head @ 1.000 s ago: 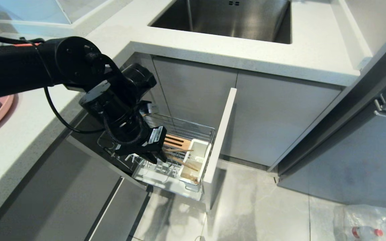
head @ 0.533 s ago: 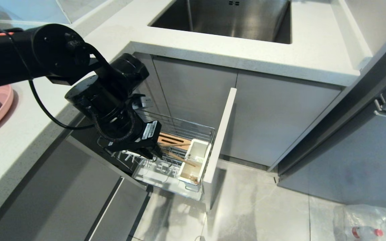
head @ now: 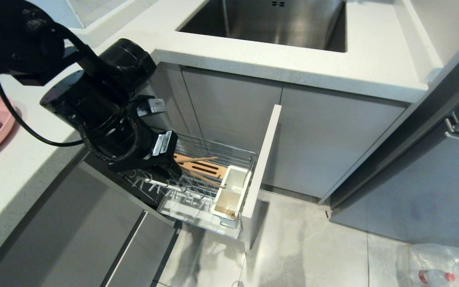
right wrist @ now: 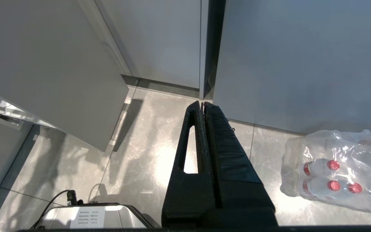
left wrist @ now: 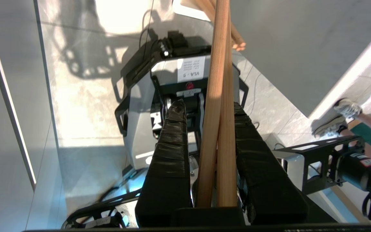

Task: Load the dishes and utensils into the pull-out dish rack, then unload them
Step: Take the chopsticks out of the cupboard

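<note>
Left gripper (left wrist: 204, 129): clamped on the chopsticks (left wrist: 219, 106), above the pull-out dish rack (head: 209, 183), over its wooden strip (head: 201, 166); chopstick tips reach toward the white caddy (head: 231, 191). Right gripper (right wrist: 202, 106): fingers together, held level well above the floor beside a pack of bottles (right wrist: 337, 174).

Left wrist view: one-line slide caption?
Left tool clamps a pair of wooden chopsticks lengthwise between its fingers.
</note>
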Controlling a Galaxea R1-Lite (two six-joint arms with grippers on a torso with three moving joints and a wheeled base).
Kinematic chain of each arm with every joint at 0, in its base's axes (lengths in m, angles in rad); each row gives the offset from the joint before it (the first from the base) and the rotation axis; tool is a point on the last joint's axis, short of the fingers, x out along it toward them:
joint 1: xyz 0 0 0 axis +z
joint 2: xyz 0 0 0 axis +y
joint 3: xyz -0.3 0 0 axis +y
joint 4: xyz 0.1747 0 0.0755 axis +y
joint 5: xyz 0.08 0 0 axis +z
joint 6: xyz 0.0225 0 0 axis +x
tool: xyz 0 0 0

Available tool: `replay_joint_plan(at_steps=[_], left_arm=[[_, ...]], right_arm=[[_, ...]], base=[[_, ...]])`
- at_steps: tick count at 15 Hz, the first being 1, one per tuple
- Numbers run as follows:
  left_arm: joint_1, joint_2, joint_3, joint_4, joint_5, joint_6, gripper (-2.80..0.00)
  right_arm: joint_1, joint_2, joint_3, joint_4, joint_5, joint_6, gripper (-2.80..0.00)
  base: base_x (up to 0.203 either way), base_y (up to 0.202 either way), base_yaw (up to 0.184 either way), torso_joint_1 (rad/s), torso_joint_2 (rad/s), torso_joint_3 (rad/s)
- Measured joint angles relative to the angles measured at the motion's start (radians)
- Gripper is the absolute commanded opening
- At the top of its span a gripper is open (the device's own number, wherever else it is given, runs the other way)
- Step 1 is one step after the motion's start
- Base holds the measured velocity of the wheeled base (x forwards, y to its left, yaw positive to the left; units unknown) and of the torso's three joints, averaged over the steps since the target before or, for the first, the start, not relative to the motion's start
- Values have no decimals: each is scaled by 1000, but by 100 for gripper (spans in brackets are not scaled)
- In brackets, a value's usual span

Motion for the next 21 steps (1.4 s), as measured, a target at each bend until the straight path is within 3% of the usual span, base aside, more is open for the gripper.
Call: replay_joint_plan(at_steps=[21], left_arm=[[1,-378,-1,8,109,4,-280]], right_arm=[[0,0,0,0,0,0,-280]], base=[[0,0,0,0,0,0]])
